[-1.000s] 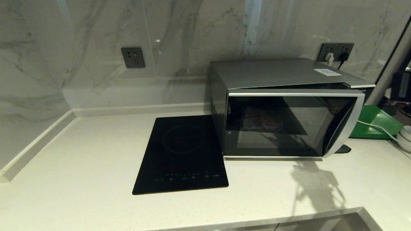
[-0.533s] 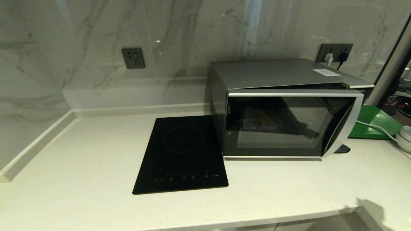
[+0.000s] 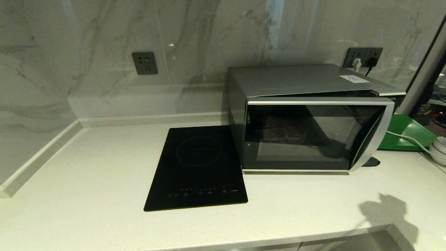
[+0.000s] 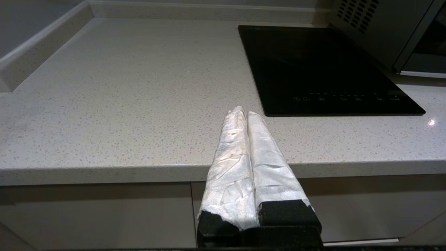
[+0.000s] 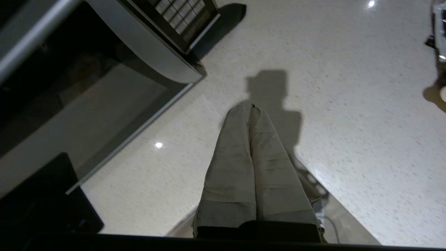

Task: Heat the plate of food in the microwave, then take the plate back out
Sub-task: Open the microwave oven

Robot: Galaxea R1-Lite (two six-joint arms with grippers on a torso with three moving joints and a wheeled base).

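The boxy silver microwave (image 3: 306, 116) stands on the speckled pale table (image 3: 87, 174), its dark glass door ajar; the plate of food (image 3: 284, 132) shows dimly inside. The right gripper (image 5: 251, 108), padded fingers together, hovers over open table beside the door's edge. The left gripper (image 4: 243, 112), fingers together, sits by the table's front edge

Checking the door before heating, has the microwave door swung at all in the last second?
No. The microwave door sits ajar as before, its handle edge at the same spot against the green tray.
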